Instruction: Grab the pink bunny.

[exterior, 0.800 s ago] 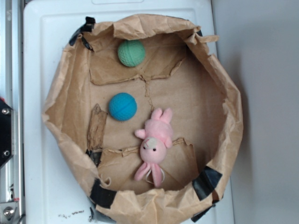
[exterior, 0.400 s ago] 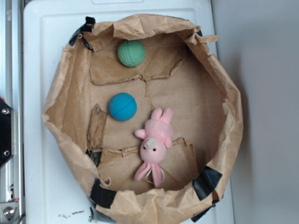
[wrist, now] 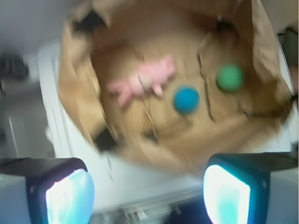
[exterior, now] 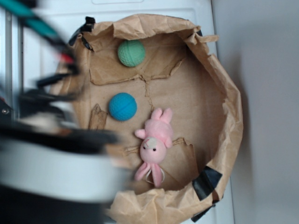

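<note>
On the white table (exterior: pixel 46 28) I see a crumpled brown paper basin (exterior: pixel 219 84). The small pink plush bunny (exterior: pixel 155 140) lies on its floor, just beside the blue ball (exterior: pixel 123 106); the green ball (exterior: pixel 131 52) sits farther off. My gripper (wrist: pixel 148 191) stands wide, empty, outside the basin's rim, blurred.

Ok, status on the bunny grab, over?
Gripper open, empty, above the bag's near rim. Bunny lying flat in the paper bag, untouched. Blue ball close beside it, not touching; green ball well clear.
</note>
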